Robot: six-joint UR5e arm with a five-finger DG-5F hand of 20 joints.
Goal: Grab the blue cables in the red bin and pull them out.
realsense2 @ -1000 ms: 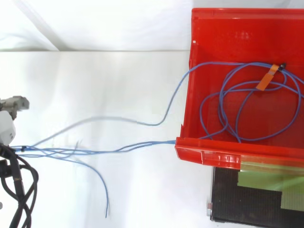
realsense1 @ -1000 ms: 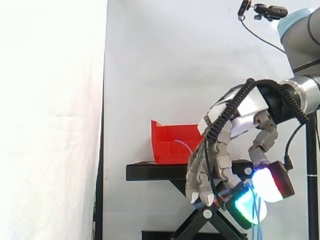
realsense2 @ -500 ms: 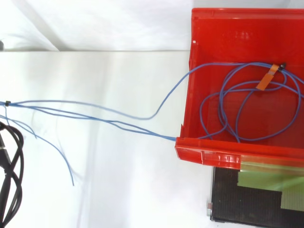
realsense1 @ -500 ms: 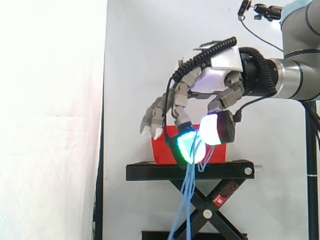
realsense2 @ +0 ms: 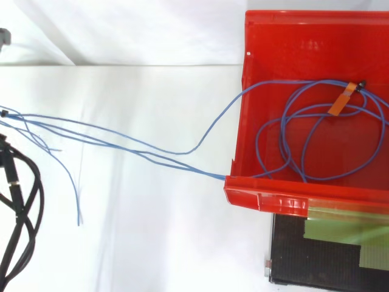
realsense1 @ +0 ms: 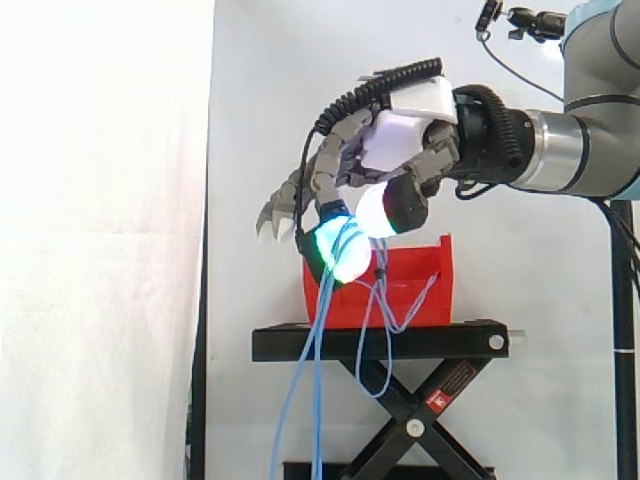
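Between curled fingers [realsense1: 338,252]: pinched blue cables [realsense2: 182,152] | lifted higher by hand [realsense1: 400,140] than a second ago | beneath: loops left in red bin [realsense2: 267,194], extraction partial.

the robot hand [realsense1: 405,140] is held above the left end of the bin [realsense2: 292,196] in the side view, with the cables [realsense2: 209,174] pinched in its fingers. loops are coiled inside the bin; strands are led over its left wall and hung before the stand [realsense1: 380,343].

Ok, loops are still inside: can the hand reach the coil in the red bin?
Likely yes: the red bin is open-topped with nothing over the coil, but the hand is full, pinching blue cables.
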